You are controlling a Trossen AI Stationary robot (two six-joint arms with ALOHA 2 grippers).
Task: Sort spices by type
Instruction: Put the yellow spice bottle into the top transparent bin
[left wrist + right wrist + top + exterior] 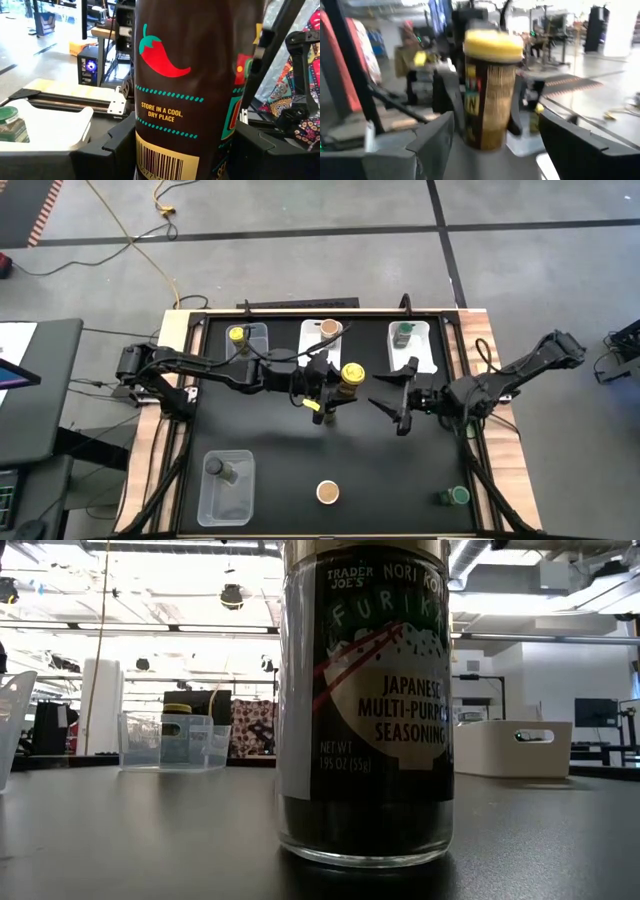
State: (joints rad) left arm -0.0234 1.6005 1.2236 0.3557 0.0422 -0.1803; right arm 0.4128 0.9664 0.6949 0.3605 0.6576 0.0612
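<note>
Roughly halfway, by the look of the table: in the high view three bins along the far edge each hold one jar, a yellow-topped jar (237,335) in the clear left bin (258,332), a tan-topped jar (329,329) in the middle white bin (309,333), and a green-topped jar (403,333) in the right white bin (428,340), while a clear bin (226,498) at the near left holds a dark grey-topped jar (216,467). The left gripper (322,383) sits over the table's middle with its fingers clamped on a second yellow-lidded jar (351,376), a brown chili seasoning whose label fills the left wrist view (190,85); it is lifted well clear of the black table (270,440). The right gripper (393,394) is just beside that jar, its fingers spread apart and holding nothing, the jar framed between them in its wrist view (490,95). Two jars remain loose near the front edge: a tan-topped one (328,493) and a green-topped one (458,496); one of them is probably the furikake seasoning jar (365,700) close to the low camera. I judge the held jar belongs with its yellow mate in the far left bin, and the two loose ones then go to their matching bins.
</note>
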